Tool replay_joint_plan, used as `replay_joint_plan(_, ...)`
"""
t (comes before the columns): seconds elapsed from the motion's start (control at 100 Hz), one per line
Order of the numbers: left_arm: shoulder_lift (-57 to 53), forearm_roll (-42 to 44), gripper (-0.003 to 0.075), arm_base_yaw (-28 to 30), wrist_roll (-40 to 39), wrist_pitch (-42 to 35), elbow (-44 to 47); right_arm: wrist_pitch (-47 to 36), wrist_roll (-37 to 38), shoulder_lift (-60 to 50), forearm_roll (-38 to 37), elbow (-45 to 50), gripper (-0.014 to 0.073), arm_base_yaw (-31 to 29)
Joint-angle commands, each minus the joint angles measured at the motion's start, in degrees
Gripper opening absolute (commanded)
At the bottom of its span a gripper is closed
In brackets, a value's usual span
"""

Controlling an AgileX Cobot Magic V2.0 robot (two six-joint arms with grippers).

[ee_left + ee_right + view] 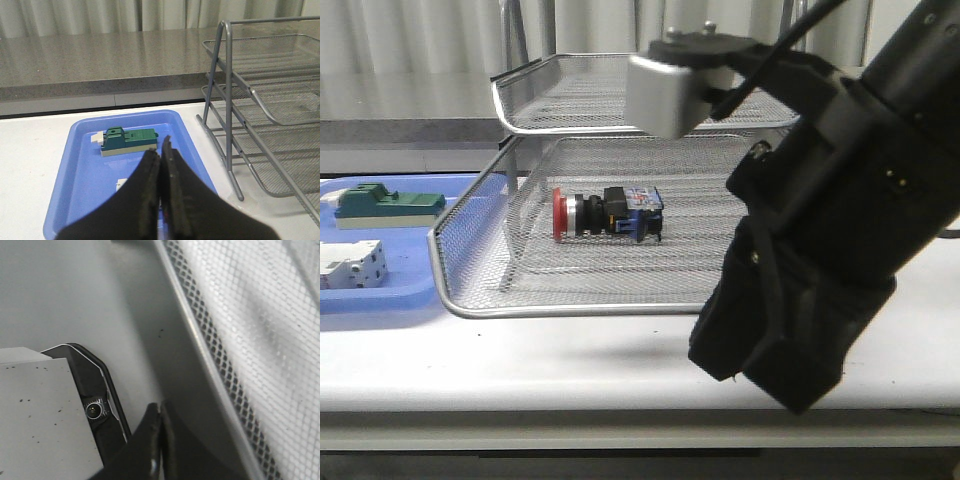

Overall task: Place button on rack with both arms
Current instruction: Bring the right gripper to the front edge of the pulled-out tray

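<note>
The button (608, 213) lies on the rack (570, 305); both my jaws are closed, empty. I move my right gripper in toward the rack's front edge.

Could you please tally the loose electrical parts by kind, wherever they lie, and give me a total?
Red-capped push-button switch with black body and blue rear block, in the silver wire mesh rack: 1
Green-and-cream block, on the flat blue plastic tray: 1
White circuit breaker, on the same tray: 1
Total: 3
</note>
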Motion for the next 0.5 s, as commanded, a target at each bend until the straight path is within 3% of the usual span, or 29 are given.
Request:
replay_joint_plan(0.0, 0.35, -0.99, -0.002, 0.16, -0.35, -3.81, -1.7, -4.99, -0.72, 0.3, -0.88, -1.96, -0.0067, 0.06)
replay_joint_plan(0.49, 0.35, -0.99, -0.002, 0.16, -0.35, -3.81, -1.7, -14.42, -0.72, 4.97, -2.59, -3.42, -0.0068, -1.84)
